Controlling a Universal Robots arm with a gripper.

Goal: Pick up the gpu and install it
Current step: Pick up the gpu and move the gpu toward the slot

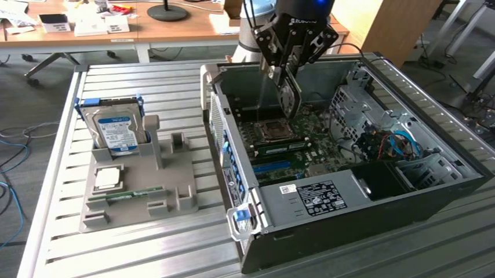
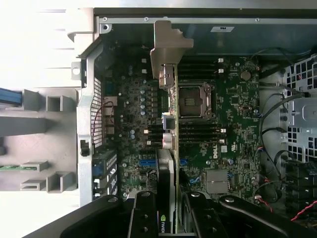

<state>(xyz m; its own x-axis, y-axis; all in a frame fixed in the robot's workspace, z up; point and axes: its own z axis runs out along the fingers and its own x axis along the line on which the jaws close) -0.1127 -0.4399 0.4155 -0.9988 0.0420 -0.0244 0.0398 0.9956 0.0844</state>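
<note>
My gripper (image 1: 284,68) hangs over the open computer case (image 1: 433,191), shut on the gpu (image 1: 290,95). The card hangs edge-down, just above the motherboard (image 1: 309,145) near the CPU socket (image 1: 272,130). In the wrist view the gpu (image 2: 171,163) appears edge-on between my two black fingers (image 2: 143,218), with its silver bracket (image 2: 166,49) at the far end toward the case's rear wall. It floats over the motherboard (image 2: 233,129) beside the CPU socket (image 2: 192,99), above the blue slots (image 2: 146,162).
On the exterior view's left, a grey holder tray (image 1: 182,174) carries a blue-labelled hard drive (image 1: 116,127), a silver processor (image 1: 106,176) and a green memory stick (image 1: 127,196). Drive cages and coloured cables (image 1: 395,145) fill the case's right side. A desk (image 1: 155,29) stands behind.
</note>
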